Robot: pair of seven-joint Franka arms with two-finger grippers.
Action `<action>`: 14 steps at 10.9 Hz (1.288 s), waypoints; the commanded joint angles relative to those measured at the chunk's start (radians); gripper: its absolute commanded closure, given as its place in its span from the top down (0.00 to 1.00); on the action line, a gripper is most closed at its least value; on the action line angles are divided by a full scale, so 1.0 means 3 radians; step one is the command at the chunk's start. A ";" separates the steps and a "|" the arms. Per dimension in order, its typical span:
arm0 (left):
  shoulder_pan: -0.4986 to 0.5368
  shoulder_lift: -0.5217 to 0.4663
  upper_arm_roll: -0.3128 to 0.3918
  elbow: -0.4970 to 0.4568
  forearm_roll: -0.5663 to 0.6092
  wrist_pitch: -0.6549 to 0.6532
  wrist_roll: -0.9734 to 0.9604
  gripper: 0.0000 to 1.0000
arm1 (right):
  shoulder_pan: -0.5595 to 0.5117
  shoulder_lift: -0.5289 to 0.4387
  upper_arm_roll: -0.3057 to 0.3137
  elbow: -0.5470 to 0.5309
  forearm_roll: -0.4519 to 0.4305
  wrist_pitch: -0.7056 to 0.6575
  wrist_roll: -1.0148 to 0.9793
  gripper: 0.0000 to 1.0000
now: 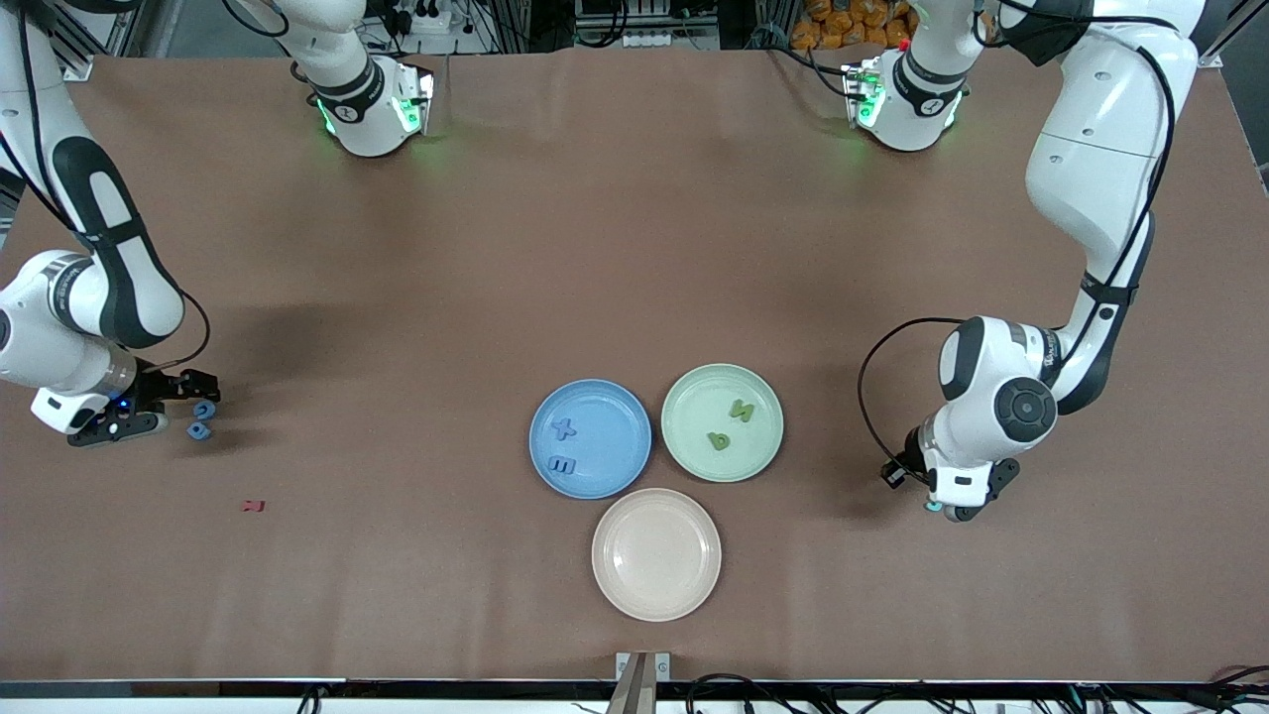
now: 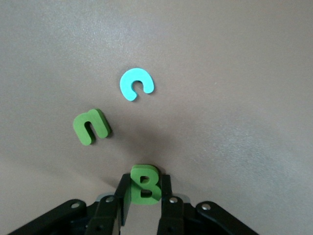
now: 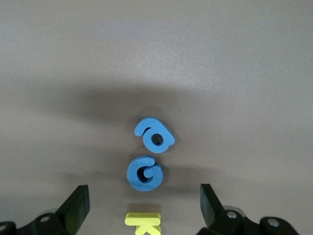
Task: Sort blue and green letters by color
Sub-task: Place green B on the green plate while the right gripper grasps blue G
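Brown paper covered the table where our left gripper [image 2: 142, 205] clamped an olive-green foam letter B [image 2: 145, 184] while our right gripper [image 3: 142, 208] hung with fingers apart over a blue foam letter G [image 3: 145, 173].

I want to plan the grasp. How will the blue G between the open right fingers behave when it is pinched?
The blue G looks thick and matte, like foam, so probably light and grippy. It lies flat on the table, so it should not roll. The right gripper may nudge the neighbouring blue letter.
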 commanded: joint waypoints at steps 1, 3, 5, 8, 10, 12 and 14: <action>-0.0060 -0.0109 -0.0017 0.0065 0.0105 -0.0189 -0.0089 0.00 | -0.0041 0.0013 0.0048 -0.0080 -0.0048 0.0172 0.0161 1.00; -0.0167 -0.0130 -0.0032 0.0162 0.0079 -0.0337 -0.0109 0.00 | -0.0046 0.0049 0.0048 -0.0080 -0.0048 0.0203 0.0166 1.00; -0.0325 -0.0196 -0.0032 0.0239 0.0059 -0.0465 -0.0206 0.00 | -0.0046 0.0080 0.0048 -0.0080 -0.0043 0.0208 0.0166 1.00; -0.0637 -0.0273 -0.0037 0.0244 0.0054 -0.0471 -0.0426 0.00 | -0.0061 0.0090 0.0053 -0.0080 -0.0037 0.0229 0.0171 0.95; -0.0821 -0.0314 -0.0042 0.0275 0.0054 -0.0471 -0.0503 0.00 | -0.0066 0.0095 0.0053 -0.0080 -0.0032 0.0229 0.0166 0.34; -0.1061 -0.0283 -0.0037 0.0285 0.0054 -0.0466 -0.0691 0.00 | -0.0071 0.0116 0.0053 -0.0080 -0.0032 0.0234 0.0166 0.05; -0.1185 -0.0273 -0.0037 0.0290 0.0054 -0.0466 -0.0774 0.00 | -0.0066 0.0126 0.0053 -0.0080 -0.0032 0.0239 0.0166 0.00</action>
